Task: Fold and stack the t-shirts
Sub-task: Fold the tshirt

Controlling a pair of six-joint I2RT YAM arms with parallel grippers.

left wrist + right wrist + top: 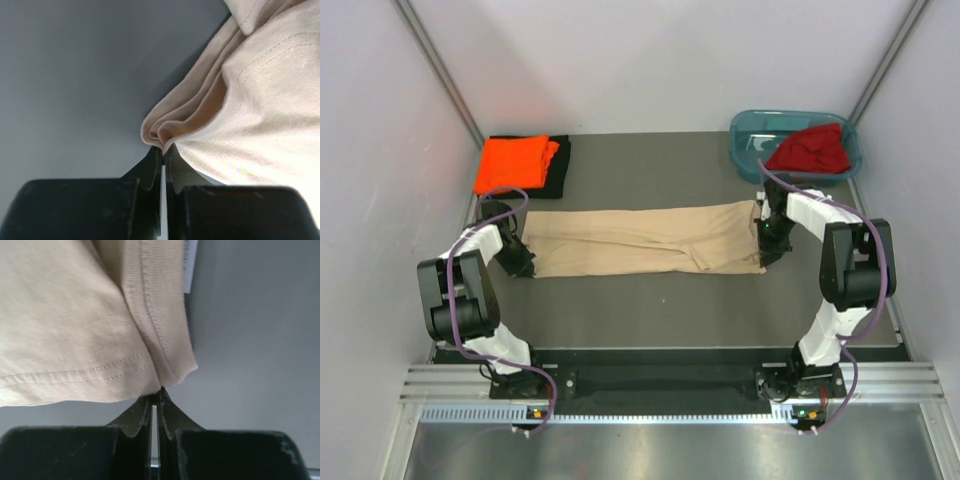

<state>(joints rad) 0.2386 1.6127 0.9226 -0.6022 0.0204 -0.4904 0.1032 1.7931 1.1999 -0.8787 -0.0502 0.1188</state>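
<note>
A long t-shirt [640, 240] lies flat across the middle of the desk [650, 310], stretched from left to right. The left gripper [525, 265] sits at its left end and the right gripper [767, 245] at its right end, each pinching the cloth edge. Behind the left end, at the far left of the desk, an upper t-shirt [515, 163] lies on a lower t-shirt [564, 178]. At the far right, behind the right gripper, stands a tub [738, 135] with a fourth t-shirt [810, 150] in it
</note>
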